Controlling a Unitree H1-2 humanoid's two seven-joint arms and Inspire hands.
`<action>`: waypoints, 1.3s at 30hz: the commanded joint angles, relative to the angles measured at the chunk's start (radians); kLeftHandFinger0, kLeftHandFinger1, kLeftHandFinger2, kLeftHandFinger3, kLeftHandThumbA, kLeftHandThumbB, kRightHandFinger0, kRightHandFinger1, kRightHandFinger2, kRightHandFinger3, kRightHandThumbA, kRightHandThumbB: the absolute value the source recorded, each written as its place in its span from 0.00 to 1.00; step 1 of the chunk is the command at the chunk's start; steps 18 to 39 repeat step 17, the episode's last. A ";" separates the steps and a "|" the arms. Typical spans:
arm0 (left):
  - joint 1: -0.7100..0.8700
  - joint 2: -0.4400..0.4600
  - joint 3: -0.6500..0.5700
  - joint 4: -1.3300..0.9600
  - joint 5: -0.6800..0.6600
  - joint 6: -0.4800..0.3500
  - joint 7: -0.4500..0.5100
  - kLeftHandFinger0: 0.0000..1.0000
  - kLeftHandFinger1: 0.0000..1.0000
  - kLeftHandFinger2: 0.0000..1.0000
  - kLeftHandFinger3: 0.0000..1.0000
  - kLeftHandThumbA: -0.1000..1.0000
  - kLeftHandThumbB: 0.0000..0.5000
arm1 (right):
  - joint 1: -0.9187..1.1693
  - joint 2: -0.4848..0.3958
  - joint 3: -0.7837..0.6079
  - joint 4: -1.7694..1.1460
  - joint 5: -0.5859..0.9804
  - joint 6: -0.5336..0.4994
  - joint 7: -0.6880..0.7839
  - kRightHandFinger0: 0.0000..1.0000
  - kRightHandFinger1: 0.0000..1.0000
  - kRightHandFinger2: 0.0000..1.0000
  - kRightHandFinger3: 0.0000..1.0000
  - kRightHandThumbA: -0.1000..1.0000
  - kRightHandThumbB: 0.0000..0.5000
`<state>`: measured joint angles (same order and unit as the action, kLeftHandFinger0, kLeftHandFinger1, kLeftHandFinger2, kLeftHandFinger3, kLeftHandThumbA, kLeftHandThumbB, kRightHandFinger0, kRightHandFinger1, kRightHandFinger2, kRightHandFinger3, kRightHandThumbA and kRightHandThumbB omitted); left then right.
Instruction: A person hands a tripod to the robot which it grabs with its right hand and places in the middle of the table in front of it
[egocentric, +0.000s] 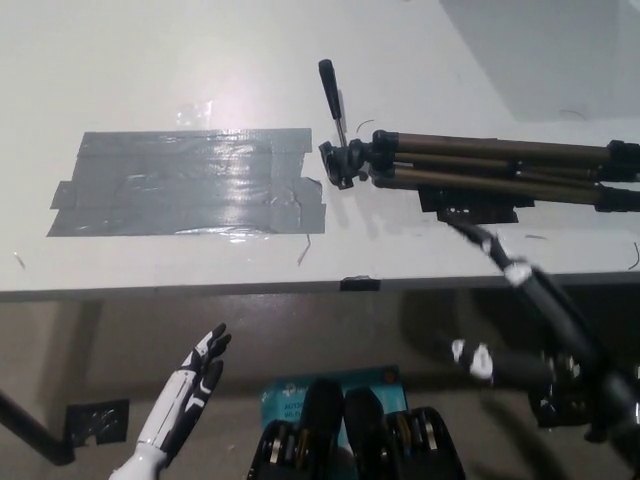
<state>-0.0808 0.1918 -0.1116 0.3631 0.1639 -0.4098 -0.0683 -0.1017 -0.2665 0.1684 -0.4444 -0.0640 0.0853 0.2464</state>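
Tripod: black and bronze folded camera tripod (470, 165) lying flat on the white table (400, 60), legs together and running off toward the right edge of the picture, black head at its left end, thin black pan handle (331, 95) sticking up and away from the head.
Tripod position: on the right half of the tabletop, head just beside the right end of the tape patch; not held by either hand.
Tape patch: wide patch of overlapping grey duct tape strips (185, 182) stuck flat on the table, glossy with reflected light, left of the tripod.
Dark piece under tripod: small black flat shape (478, 208) on the table below the tripod legs; cannot tell what it is.
Right hand: black hand (520, 315) below and in front of the table's front edge at the lower right, clear of the tripod, fingers spread apart and extended, holding nothing; one long finger (490, 245) reaching up over the table edge, blurred.
Left hand: white hand with black palm (195, 375) resting at the lower left, below the table's front edge, fingers straight and slightly apart, empty.
Table edge: small black tab (359, 284) on the front lip, near the middle.
Floor: blue printed sheet (300, 392) partly visible under the table.
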 joint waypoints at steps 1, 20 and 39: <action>0.025 -0.001 0.001 -0.019 -0.017 -0.060 0.016 0.99 1.00 1.00 1.00 1.00 0.63 | 0.078 0.162 -0.156 0.059 0.292 -0.178 -0.119 1.00 1.00 1.00 1.00 0.79 0.27; 0.066 0.004 -0.001 -0.028 -0.014 -0.060 0.018 0.98 1.00 1.00 1.00 1.00 0.63 | 0.088 0.227 -0.148 0.411 0.135 -0.187 -0.067 1.00 1.00 1.00 1.00 0.71 0.25; 0.066 0.004 -0.001 -0.028 -0.014 -0.060 0.018 0.98 1.00 1.00 1.00 1.00 0.63 | 0.088 0.227 -0.148 0.411 0.135 -0.187 -0.067 1.00 1.00 1.00 1.00 0.71 0.25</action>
